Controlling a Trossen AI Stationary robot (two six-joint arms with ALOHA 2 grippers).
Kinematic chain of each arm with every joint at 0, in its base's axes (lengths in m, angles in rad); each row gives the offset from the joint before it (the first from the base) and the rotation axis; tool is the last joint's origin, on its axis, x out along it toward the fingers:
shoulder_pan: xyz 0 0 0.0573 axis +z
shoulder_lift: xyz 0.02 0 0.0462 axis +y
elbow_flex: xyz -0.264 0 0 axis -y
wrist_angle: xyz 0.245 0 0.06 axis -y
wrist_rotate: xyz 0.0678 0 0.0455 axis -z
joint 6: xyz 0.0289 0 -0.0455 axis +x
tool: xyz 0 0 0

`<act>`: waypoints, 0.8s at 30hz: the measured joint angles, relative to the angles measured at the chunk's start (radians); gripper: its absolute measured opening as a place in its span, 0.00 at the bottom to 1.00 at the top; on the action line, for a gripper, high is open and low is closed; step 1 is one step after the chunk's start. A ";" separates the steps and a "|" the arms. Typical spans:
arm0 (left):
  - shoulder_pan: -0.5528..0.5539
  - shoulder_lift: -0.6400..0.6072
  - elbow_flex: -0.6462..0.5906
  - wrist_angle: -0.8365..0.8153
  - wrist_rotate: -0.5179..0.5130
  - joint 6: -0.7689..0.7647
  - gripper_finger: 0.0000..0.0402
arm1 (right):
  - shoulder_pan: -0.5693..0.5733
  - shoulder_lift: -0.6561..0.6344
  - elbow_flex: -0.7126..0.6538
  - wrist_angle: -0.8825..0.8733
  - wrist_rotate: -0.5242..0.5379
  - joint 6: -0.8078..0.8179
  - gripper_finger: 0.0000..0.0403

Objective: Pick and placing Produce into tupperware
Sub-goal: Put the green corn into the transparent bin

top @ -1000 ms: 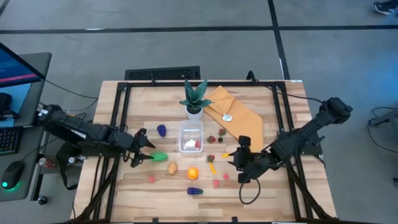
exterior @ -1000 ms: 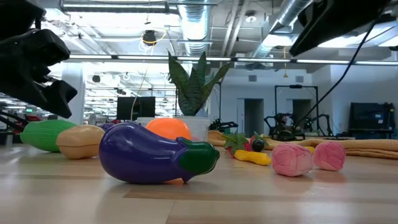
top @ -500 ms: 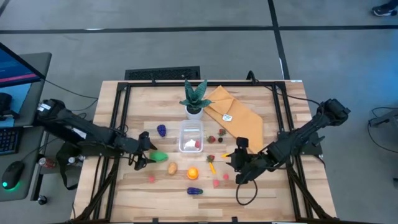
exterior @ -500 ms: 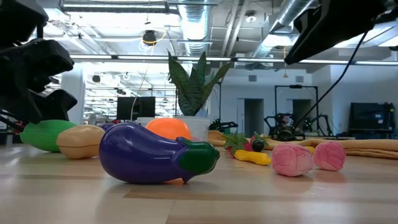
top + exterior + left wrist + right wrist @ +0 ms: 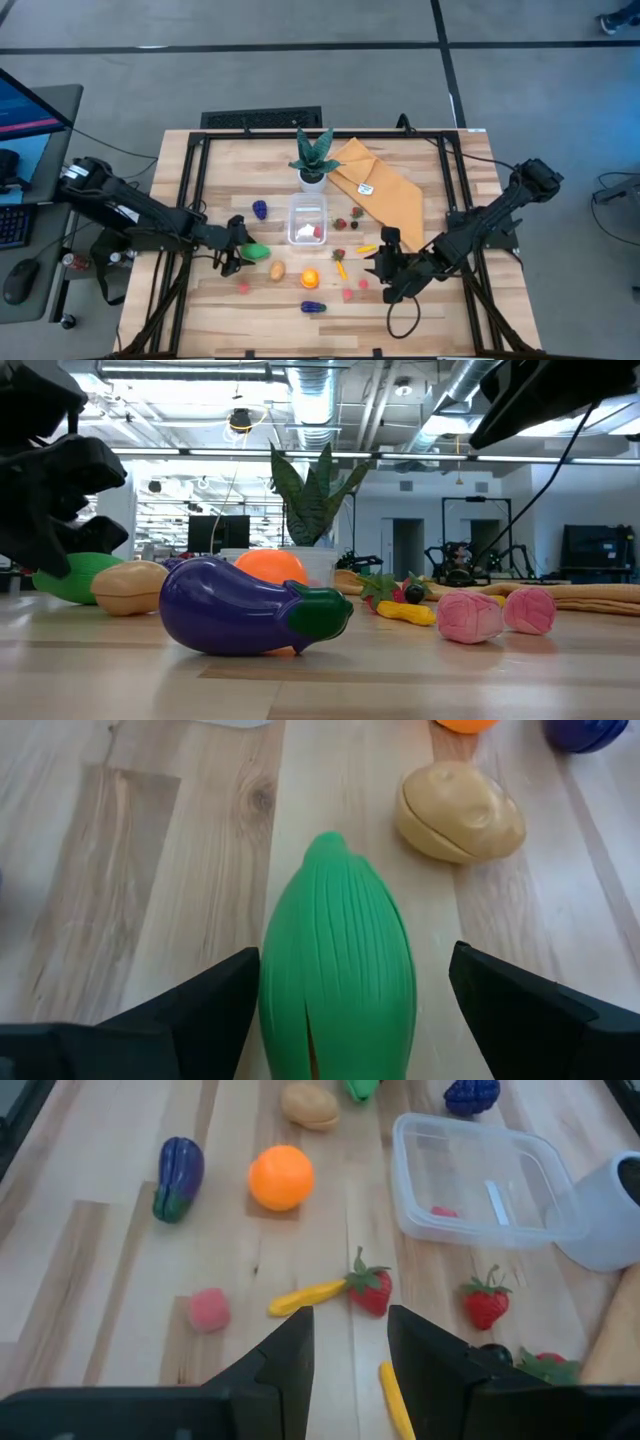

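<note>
Your pale wooden tabletop (image 5: 200,300) holds a ribbed green corn cob (image 5: 338,975); your left gripper (image 5: 350,1010) reaches low, fingers spread beside it

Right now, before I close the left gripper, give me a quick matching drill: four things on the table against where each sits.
Things:
1. green ribbed corn toy
2. clear plastic tupperware
3. purple eggplant toy
4. mustard-yellow cloth

Places:
A. near table edge
B. between the open left gripper fingers
C. right of the potted plant
D. just in front of the plant pot

Pairs: 1-B, 2-D, 3-A, 4-C
</note>
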 joint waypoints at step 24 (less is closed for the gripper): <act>0.001 0.008 -0.006 0.029 -0.025 0.020 0.78 | 0.006 0.000 0.000 0.006 0.001 0.000 0.31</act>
